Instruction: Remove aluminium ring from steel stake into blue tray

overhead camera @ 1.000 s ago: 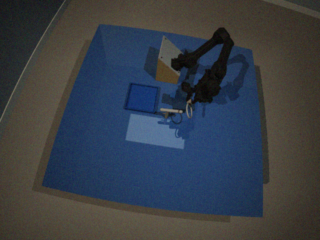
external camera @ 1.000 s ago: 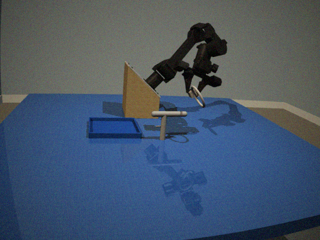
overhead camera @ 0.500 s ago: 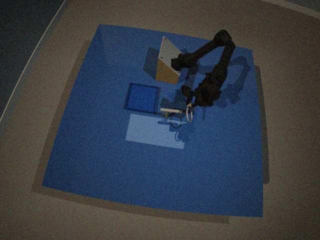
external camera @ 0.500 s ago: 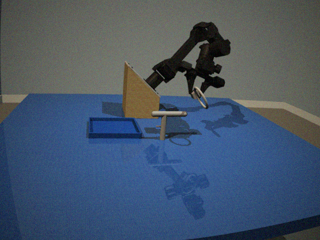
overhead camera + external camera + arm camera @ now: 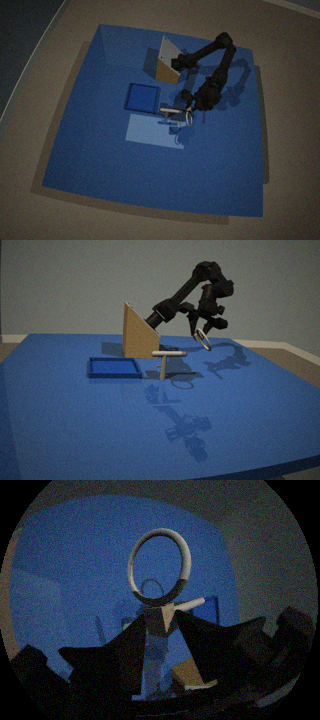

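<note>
Clear of the stake's cross-bar (image 5: 170,110) (image 5: 169,353) (image 5: 190,605) (steeply tilted), the ring (image 5: 191,121) (image 5: 206,340) (image 5: 187,560).

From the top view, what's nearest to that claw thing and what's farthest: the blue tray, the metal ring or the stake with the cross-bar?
Nearest to the gripper first:
1. Ring: at the fingertips, held by its tab.
2. Stake: just left in that picture.
3. Tray: farther left, beyond the stake.
</note>
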